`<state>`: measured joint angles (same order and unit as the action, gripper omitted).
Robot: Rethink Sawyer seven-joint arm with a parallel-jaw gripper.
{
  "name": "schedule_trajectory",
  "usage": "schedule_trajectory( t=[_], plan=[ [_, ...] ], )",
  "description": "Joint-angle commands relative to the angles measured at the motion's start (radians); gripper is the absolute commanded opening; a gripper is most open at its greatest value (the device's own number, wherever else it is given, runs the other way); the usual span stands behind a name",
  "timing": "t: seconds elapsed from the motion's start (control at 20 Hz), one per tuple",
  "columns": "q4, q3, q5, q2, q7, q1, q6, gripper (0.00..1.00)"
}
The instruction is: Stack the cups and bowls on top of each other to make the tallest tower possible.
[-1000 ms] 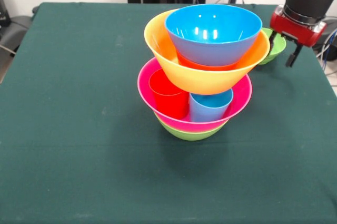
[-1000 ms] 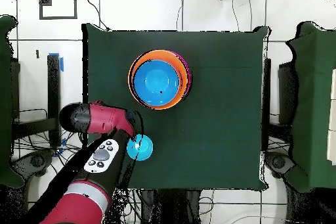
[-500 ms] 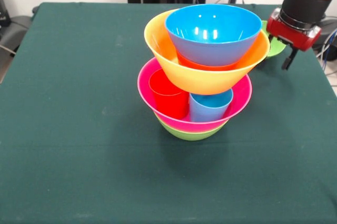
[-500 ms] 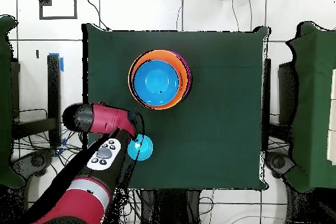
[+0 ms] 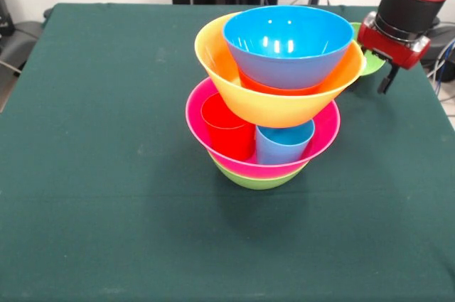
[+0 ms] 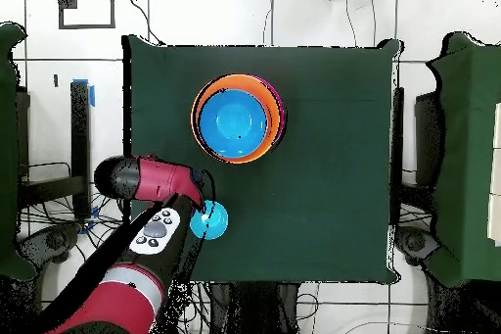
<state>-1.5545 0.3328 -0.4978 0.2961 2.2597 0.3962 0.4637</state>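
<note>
Front view: my end effector (image 5: 377, 67) hangs low over the far right part of the table (image 5: 106, 174), its red body just above a small green bowl (image 5: 372, 62), most of which is hidden behind the tower and my wrist. One dark finger (image 5: 387, 82) shows on the outer side, reaching down past the bowl's rim; the other is mostly hidden behind the tower. The fingers are spread, but I cannot tell whether they grip the bowl.

The tower (image 5: 274, 96) stands just beside my end effector, toward the table's middle, its top rim nearly touching my wrist in this view. From the base up: a green bowl (image 5: 256, 180), a pink bowl (image 5: 323, 135) holding a red cup (image 5: 227, 131) and a light blue cup (image 5: 283, 146) side by side, a yellow-orange bowl (image 5: 234, 89) resting on those cups and tilted, an orange bowl (image 5: 274, 87) of which only a sliver shows, and a blue bowl (image 5: 288, 42) on top.

Overhead view: my arm (image 6: 137, 252) comes in from the bottom left, and my end effector (image 6: 199, 211) touches the edge of a small bowl (image 6: 212, 220) that looks blue here, near the table's edge closest to my base. The tower (image 6: 238, 118) lies farther out from my base than my end effector.
</note>
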Motion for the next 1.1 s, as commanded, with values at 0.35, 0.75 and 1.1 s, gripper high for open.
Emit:
schedule_trajectory(
  t=[0.35, 0.75, 1.1],
  plan=[
    [-0.082, -0.083, -0.029, 0.061, 0.229, 0.042, 0.101, 1.00],
    [-0.098, -0.061, -0.017, 0.104, 0.228, 0.054, 0.156, 1.00],
    [-0.107, -0.079, -0.025, 0.087, 0.220, 0.046, 0.112, 1.00]
  ],
)
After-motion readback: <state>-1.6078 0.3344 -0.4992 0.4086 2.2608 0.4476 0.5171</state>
